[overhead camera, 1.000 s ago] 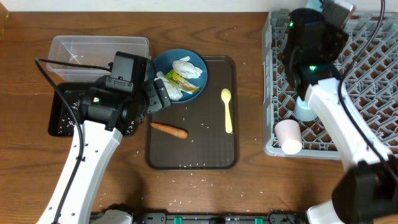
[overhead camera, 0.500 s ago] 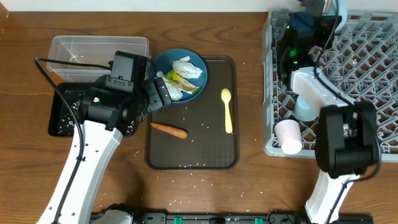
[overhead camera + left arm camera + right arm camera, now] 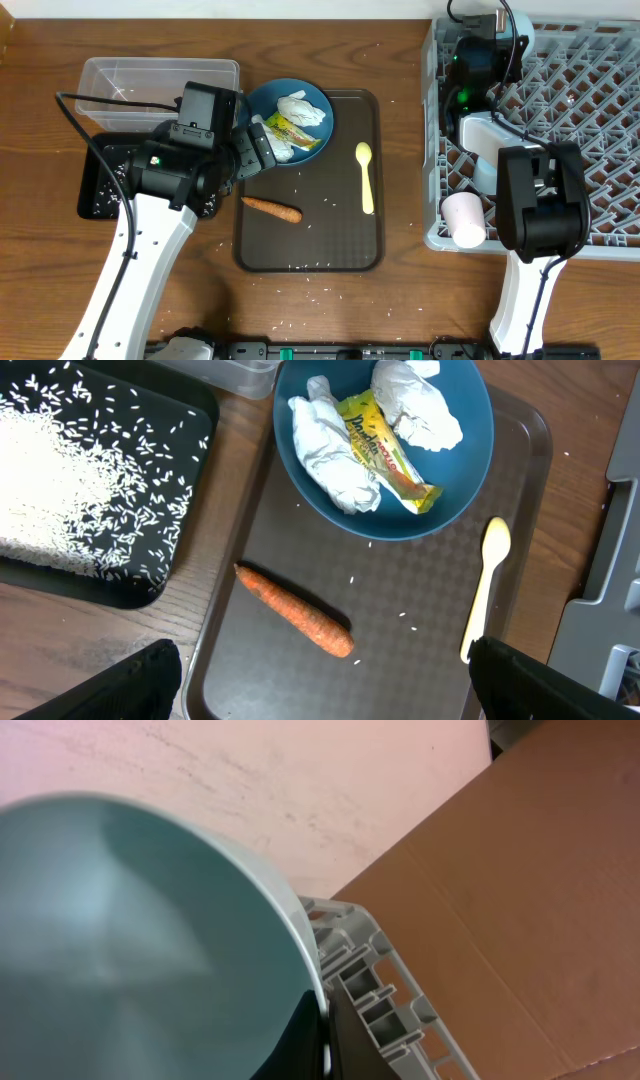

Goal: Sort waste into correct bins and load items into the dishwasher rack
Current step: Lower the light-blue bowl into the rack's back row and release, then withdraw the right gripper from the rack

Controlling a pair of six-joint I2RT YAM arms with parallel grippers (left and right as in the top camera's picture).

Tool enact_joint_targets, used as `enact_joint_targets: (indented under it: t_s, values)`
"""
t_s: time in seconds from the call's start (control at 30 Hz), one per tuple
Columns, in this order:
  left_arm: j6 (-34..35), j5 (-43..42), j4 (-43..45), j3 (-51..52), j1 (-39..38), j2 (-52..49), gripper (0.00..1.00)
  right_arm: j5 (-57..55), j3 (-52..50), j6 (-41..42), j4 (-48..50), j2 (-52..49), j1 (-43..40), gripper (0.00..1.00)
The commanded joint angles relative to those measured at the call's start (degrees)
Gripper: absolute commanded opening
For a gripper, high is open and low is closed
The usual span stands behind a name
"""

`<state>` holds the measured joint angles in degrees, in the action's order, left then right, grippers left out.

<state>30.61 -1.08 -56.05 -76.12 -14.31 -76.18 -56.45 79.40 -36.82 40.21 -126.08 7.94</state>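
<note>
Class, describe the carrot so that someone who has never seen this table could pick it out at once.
Find the dark brown tray in the middle of the table. On its left half, below the blue plate, lies the carrot. It is the only orange thing there, thin and tapered; the spoon to its right is yellow.

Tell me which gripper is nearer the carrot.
Left. The left gripper hangs open just behind the carrot, beside the plate. The right gripper is far across the table, over the rack's back left corner, gripping a bowl.
</note>
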Motion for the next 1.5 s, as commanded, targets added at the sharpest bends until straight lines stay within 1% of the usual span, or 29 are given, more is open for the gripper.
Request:
enact_joint_targets:
  t_s: [0.0,0.13,0.3,0.43,0.47,0.53,0.6,0.63,0.67,0.7,0.73,0.77,0.8,0.93,1.07,1.2,1.33,1.4,1.47]
  values:
    - [-0.33,0.72,0.00,0.15,0.26,-0.44,0.94,1.18,0.26,-1.22,-0.68,-0.90,0.09,0.01]
    - [-0.33,0.72,-0.02,0.15,0.26,-0.44,0.94,0.57,0.26,-2.05,-4.61,-0.87,1.66,0.01]
    - [-0.33,0.72,-0.02,0.15,0.26,-0.44,0.94,0.46,0.26,-1.07,-15.54,-0.90,4.22,0.01]
    - [-0.33,0.72,-0.04,0.15,0.26,-0.44,0.94,-1.42,0.26,1.55,-16.50,-0.87,6.14,0.01]
    - [-0.33,0.72,-0.04,0.15,0.26,-0.44,0.94,-1.60,0.26,1.64,-16.31,-0.83,6.51,0.04]
    - [-0.33,0.72,-0.04,0.15,0.26,-0.44,0.94,-1.73,0.26,1.62,-15.72,-0.79,7.19,0.15]
    - [-0.33,0.72,-0.04,0.15,0.26,-0.44,0.94,-2.05,0.26,1.62,-15.58,-0.79,7.89,0.30]
    - [-0.33,0.72,-0.04,0.15,0.26,-0.44,0.94,-2.05,0.26,1.62,-15.61,-0.79,8.15,0.40]
    - [-0.33,0.72,-0.04,0.15,0.26,-0.44,0.94,-2.05,0.26,1.62,-15.69,-0.79,8.28,0.54]
    - [-0.35,0.72,-0.04,0.15,0.26,-0.44,0.94,-2.05,0.26,1.64,-15.65,-0.74,8.48,0.66]
    - [-0.35,0.72,-0.04,0.15,0.26,-0.44,0.94,-2.03,0.28,2.16,-15.58,-0.39,8.66,0.82]
    - [-0.37,0.72,-0.04,0.15,0.26,-0.44,0.94,-2.03,0.26,3.54,-15.58,-0.09,8.90,0.92]
    - [-0.83,0.72,-0.04,0.15,0.26,-0.44,0.94,-1.99,0.26,5.53,-15.61,0.63,9.14,0.99]
    - [-2.10,0.72,-0.07,0.15,0.26,-0.50,0.94,0.46,0.26,12.39,-16.11,4.31,10.69,0.99]
    - [-2.05,0.70,-0.24,0.15,0.26,-0.50,0.94,6.10,0.28,17.66,-17.53,9.29,12.37,0.99]
    - [-2.08,0.70,-0.46,0.15,0.26,-0.55,0.94,13.81,0.26,22.99,-23.93,14.91,13.42,0.99]
    - [-2.08,0.72,-0.42,0.15,0.26,-0.55,0.94,29.99,0.26,30.62,-37.38,21.27,14.49,0.99]
    - [-2.08,0.72,-0.44,0.15,0.26,-0.55,0.94,40.11,0.26,36.65,-43.85,23.67,15.04,0.99]
    - [-2.08,0.72,-0.44,0.15,0.26,-0.55,0.94,50.47,0.28,42.05,-48.22,24.96,15.30,0.99]
